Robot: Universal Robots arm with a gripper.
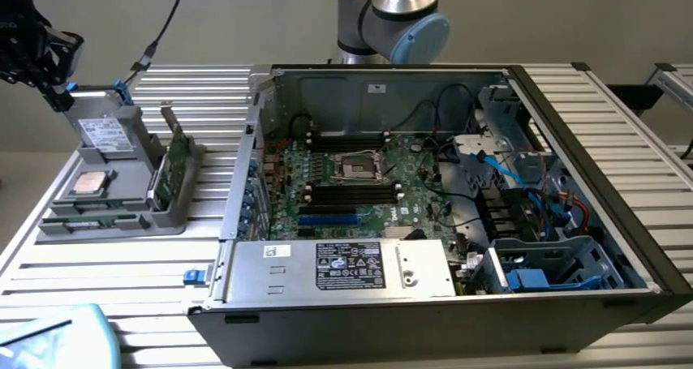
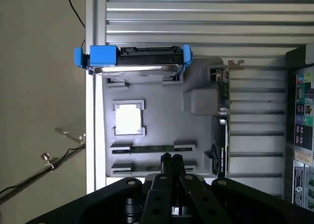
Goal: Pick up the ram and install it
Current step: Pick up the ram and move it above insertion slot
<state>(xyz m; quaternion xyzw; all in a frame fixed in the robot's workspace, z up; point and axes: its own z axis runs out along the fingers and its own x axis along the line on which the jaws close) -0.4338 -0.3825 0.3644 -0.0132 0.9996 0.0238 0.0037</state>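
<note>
Item: ram (image 2: 152,149), a thin green stick seated in a slot of the grey parts tray (image 2: 162,121) on the tabletop (image 1: 119,263). It lies near the processor (image 2: 128,119), the hard drive (image 2: 137,62) and the bracketed card (image 2: 223,111), well apart from the open computer case (image 1: 585,142). Pincer (image 2: 171,158): fingers pressed together, holding nothing, poised above the ram end of the tray. Step, as judged: approach for the pick, ram not yet lifted; a grasp here would call for the fingers to spread, align across the stick's thin edge and descend squarely, as the slot ends appear to leave little room.
</note>
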